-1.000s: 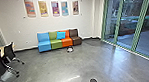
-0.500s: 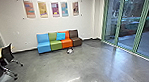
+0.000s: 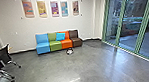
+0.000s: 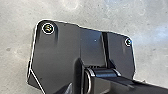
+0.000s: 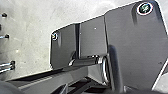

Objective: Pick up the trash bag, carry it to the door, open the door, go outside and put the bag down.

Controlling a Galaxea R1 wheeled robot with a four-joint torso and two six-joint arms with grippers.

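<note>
whether either gripper was apart or together could not be told; chairs (image 3: 3, 54), ahead and left of both, could be clipped if a turn was misjudged.

No readable words, brands, numbers or signs, five posters (image 3: 54, 8) in a row on the pale wall (image 3: 47, 24), any wording on them too small to read, round fittings (image 4: 48, 28) on the robot's dark plate (image 4: 62, 45), no legible marking.
</note>
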